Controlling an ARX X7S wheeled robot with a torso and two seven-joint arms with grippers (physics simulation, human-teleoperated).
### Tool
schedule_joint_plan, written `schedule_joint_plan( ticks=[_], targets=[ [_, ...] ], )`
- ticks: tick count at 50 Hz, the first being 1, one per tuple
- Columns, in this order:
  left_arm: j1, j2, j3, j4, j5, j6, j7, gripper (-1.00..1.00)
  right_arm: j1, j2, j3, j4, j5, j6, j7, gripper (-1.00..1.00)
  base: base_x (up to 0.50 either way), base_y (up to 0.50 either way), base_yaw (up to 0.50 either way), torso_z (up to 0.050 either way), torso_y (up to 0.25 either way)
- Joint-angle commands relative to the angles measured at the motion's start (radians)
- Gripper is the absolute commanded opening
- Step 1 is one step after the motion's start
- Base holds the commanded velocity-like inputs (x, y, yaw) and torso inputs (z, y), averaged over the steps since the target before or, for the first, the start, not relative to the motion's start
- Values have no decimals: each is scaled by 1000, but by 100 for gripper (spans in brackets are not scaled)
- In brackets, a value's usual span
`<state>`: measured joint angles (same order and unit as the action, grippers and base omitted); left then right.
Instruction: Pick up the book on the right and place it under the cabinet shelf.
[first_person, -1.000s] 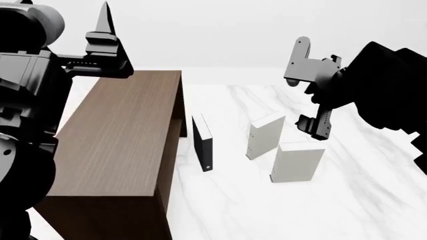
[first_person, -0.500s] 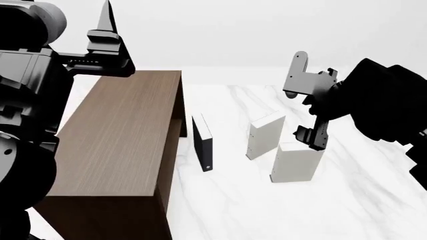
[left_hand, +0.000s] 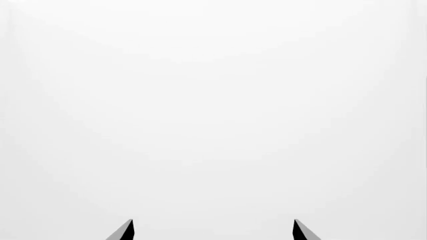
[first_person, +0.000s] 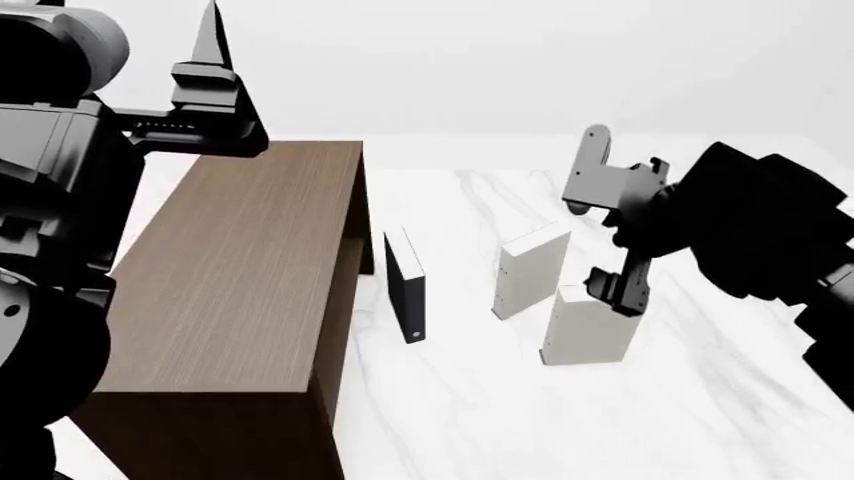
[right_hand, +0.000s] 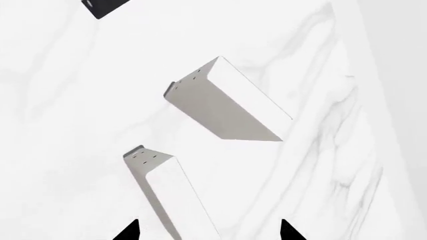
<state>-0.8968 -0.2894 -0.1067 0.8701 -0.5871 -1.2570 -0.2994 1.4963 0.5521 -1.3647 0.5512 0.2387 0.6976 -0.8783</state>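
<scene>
3 upright books, right tool (first_person: 621, 290) spread over the book (first_person: 590, 335)

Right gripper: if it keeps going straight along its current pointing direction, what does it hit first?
Most likely the book: in the right wrist view its top edge lies between the open fingertips of the right gripper, just ahead. The other pale book sits farther on. Depth is uncertain.
</scene>
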Motion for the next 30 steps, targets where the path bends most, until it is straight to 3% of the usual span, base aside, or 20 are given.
schedule_joint_plan(
  ticks=[1,30],
  targets=[
    [-5,0,-3,9,-15,-10,-10,100,-21,-3,-1,11,1,8,14,100,0,0,0,0,0],
    [-12,-9,7,7,-39,-11,-26,100,-73,-19,-4,69,1,-62,23,100,0,0,0,0,0]
  ],
)
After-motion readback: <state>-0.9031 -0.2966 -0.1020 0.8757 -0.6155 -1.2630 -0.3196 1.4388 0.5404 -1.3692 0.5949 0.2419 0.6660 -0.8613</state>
